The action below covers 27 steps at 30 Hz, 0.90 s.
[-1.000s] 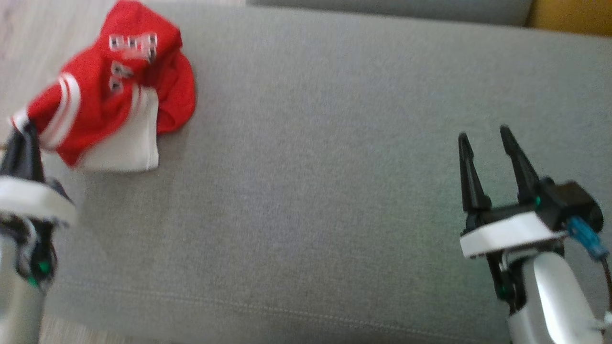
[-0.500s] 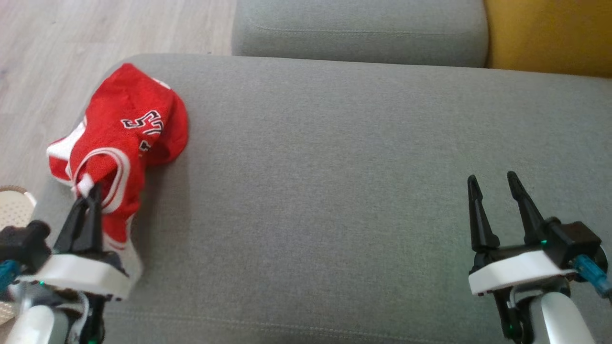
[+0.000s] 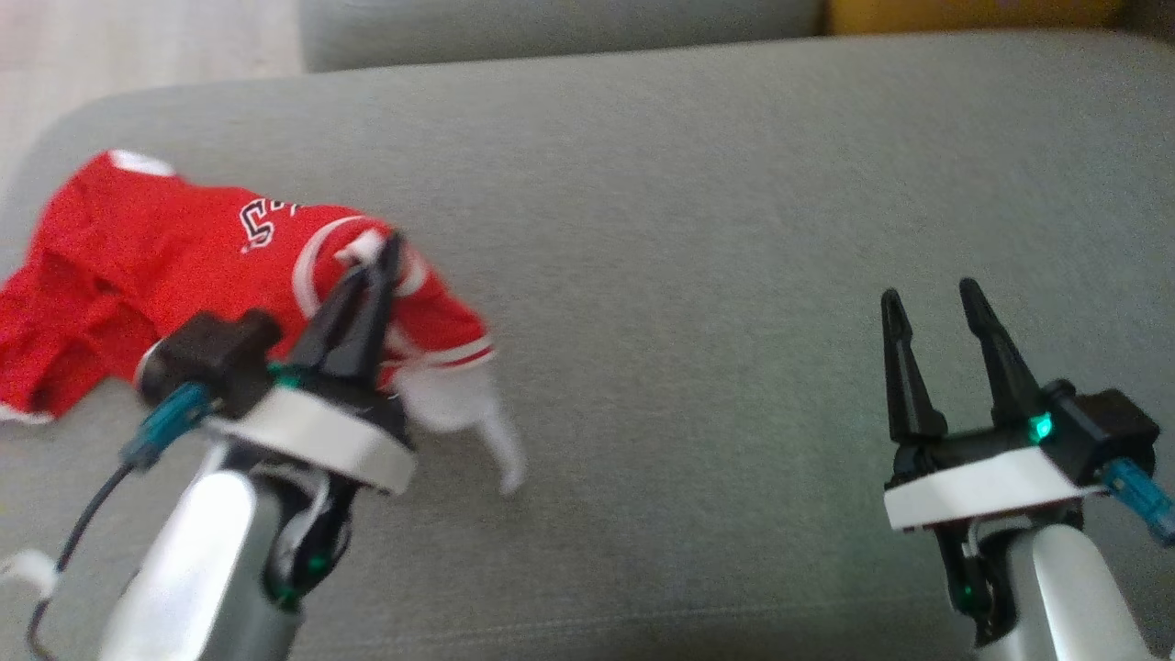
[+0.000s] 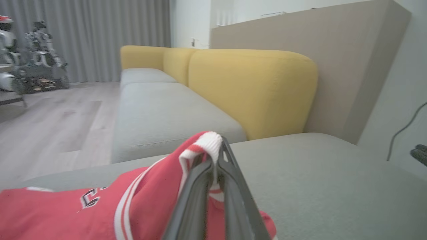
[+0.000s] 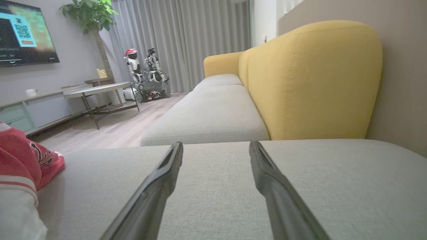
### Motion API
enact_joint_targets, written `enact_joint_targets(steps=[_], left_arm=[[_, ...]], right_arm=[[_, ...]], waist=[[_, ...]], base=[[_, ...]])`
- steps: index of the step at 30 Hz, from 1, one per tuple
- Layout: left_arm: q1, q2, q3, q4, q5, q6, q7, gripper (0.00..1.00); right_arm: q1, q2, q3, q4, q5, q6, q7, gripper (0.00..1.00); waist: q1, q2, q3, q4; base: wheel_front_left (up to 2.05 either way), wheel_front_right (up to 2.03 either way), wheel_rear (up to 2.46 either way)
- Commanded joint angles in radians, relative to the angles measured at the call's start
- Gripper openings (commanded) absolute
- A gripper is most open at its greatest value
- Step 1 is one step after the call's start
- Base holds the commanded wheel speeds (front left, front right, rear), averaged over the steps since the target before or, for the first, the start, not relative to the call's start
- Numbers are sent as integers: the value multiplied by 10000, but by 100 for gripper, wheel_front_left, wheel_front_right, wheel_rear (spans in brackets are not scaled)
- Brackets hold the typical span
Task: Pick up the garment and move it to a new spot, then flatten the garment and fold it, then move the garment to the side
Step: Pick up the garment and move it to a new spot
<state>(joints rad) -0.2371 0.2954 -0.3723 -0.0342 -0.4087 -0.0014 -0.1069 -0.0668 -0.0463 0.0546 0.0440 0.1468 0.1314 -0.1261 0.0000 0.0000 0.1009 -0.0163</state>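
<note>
My left gripper point(image 3: 386, 252) is pressed together on the white ribbed trim point(image 4: 208, 140) of the red jersey point(image 3: 138, 248). Over the last half second it has carried that pinch inward from the left edge of the seat cushion point(image 3: 688, 229). My head has turned as well, yet the jersey no longer bunches at that corner. It now trails out to the left of the gripper, mostly lying on the cushion. I judge the relocation is under way, with flattening yet to come. The knit is thin and limp, with white stripes and a stitched number, and the cushion is a coarse grey weave. My right gripper point(image 3: 929, 292) stands spread and empty, well apart to the right.
</note>
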Motion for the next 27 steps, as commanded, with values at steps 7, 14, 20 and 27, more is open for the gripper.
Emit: enact_joint_targets(steps=[7, 14, 20, 27], left_arm=[[-1959, -520, -665, 331, 336, -562, 272, 0], [-3347, -1082, -1587, 1191, 448, -979, 553, 0], [-3903, -1332, -2063, 2922, 279, -1113, 1036, 0], [-4236, -1541, -2455, 4409, -134, -1228, 996, 100]], right_arm=[[-861, -39, 539, -532, 412, -7, -376, 100], [-1110, -39, 775, -441, 738, -7, -761, 100], [-1195, -39, 875, -226, 908, -7, -1022, 100], [-1350, -39, 842, 45, 867, -7, -1174, 100]], waist=[[0, 0, 1483, -1915], [0, 0, 2344, -3015], [0, 0, 2766, -3387], [0, 0, 2741, -3128]], base=[[0, 0, 0], [0, 0, 0], [0, 0, 0], [0, 0, 0]])
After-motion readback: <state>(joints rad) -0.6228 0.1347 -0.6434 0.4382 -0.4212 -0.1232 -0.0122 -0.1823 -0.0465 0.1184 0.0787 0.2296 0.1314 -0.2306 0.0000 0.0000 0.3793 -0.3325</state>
